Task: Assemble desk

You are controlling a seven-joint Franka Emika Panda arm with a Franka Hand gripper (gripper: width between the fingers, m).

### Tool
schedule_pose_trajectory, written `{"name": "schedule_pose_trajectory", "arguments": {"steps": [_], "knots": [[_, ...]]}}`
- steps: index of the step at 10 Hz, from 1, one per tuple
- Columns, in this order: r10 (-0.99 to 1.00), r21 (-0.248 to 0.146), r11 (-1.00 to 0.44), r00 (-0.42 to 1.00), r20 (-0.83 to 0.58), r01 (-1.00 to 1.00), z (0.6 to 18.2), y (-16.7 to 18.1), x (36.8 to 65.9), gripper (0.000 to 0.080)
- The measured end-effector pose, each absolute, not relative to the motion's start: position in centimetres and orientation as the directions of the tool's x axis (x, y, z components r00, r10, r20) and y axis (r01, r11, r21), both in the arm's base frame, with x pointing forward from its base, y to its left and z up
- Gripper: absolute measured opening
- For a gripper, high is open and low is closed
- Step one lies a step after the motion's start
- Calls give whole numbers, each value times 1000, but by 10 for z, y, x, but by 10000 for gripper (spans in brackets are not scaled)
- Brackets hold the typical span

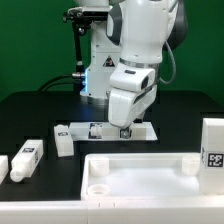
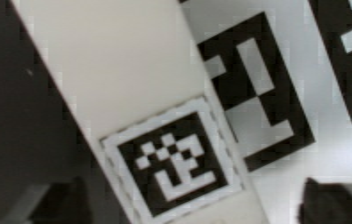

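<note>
The white rimmed tabletop [image 1: 140, 178] lies at the front of the black table, sockets up. My gripper [image 1: 125, 129] is low over the marker board [image 1: 145, 133], behind the tabletop. In the wrist view a square white leg [image 2: 111, 90] with a black-and-white tag [image 2: 176, 162] runs slantwise between my fingertips. The gripper [image 2: 199, 205] is open, with one dark finger [image 2: 66, 205] on each side of the leg and not pressed on it. The marker board's large tags [image 2: 262, 85] show beside the leg. Other legs lie at the exterior view's left [image 1: 27, 155] and stand at its right [image 1: 213, 150].
A short white leg [image 1: 63, 139] lies just left of the marker board. Another white piece [image 1: 4, 166] sits at the left edge. The white robot base with a blue light [image 1: 100, 70] stands behind my gripper. A green wall is at the back.
</note>
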State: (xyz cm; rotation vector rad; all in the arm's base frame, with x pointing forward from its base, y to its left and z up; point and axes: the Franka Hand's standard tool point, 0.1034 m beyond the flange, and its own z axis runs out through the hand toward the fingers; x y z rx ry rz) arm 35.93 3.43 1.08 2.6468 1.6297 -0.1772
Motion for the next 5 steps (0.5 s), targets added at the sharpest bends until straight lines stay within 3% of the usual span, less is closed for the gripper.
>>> {"name": "schedule_pose_trajectory", "arguments": {"steps": [1,2,3,5], "knots": [[888,-36,-452,446,-112,891,11,34,359,407],[888,-36,-452,446,-112,891,11,34,359,407],[885,-35,-458,452,-112,888,11,34,359,284],[873,-33,-479,473,-116,877,17,42,380,284]]}}
